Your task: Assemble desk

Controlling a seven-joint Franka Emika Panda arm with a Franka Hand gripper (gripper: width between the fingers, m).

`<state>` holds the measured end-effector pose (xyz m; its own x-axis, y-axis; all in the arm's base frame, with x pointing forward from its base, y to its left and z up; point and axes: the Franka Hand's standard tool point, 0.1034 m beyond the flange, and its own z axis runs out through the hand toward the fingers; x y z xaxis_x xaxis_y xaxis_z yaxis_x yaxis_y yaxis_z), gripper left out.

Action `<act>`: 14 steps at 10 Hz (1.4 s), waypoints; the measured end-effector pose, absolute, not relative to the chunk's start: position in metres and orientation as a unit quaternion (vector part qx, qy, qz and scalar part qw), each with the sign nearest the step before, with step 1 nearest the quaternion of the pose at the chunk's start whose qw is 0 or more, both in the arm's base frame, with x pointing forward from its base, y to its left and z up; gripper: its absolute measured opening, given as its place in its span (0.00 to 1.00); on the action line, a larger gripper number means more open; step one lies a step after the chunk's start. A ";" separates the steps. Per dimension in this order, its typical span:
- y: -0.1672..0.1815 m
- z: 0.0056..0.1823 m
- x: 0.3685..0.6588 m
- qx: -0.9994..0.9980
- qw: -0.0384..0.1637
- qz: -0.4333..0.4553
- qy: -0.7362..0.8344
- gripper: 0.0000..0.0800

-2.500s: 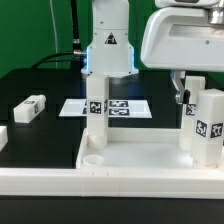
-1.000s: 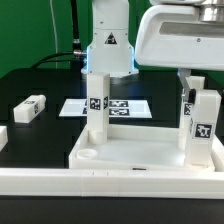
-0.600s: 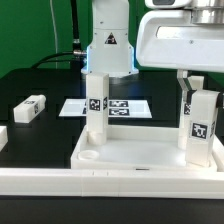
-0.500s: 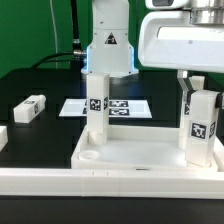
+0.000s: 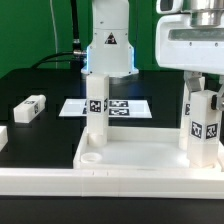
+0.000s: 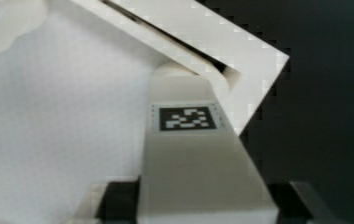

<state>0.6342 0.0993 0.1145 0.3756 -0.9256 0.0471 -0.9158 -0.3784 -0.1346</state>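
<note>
The desk top (image 5: pixel 130 152) lies as a white rimmed tray at the front of the black table. One leg (image 5: pixel 96 108) stands upright in its back corner on the exterior view's left. A second tagged leg (image 5: pixel 204 125) stands upright at the corner on the exterior view's right, with my gripper (image 5: pixel 201 92) shut on its upper end from above. In the wrist view this leg (image 6: pixel 199 145) runs down from between my dark fingers (image 6: pixel 131 200) onto the desk top (image 6: pixel 49 110) beside its rim (image 6: pixel 209 45).
A loose leg block (image 5: pixel 30 108) lies on the black table at the exterior view's left, with another white piece (image 5: pixel 3 136) at the edge. The marker board (image 5: pixel 125 106) lies behind the tray, before the arm's base (image 5: pixel 108 50). A white rail (image 5: pixel 100 186) runs along the front.
My hand has turned in place, and the held leg has turned about its upright axis, showing different tag faces. The gripper has closed on the leg.
</note>
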 end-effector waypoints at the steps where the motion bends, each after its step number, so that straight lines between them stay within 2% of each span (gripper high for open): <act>1: 0.100 0.114 0.634 -0.789 0.052 -0.050 0.610 0.37; 5: 0.102 0.114 0.633 -0.720 0.061 -0.042 0.690 0.37; 6: 0.102 0.114 0.633 -0.724 0.061 -0.043 0.686 0.50; 7: 0.102 0.113 0.633 -0.739 0.060 -0.044 0.670 0.67; 8: 0.102 0.113 0.633 -0.754 0.059 -0.045 0.653 0.67; 9: 0.102 0.114 0.633 -0.771 0.056 -0.045 0.633 0.78; 14: 0.105 0.114 0.633 -0.902 0.040 -0.059 0.425 0.81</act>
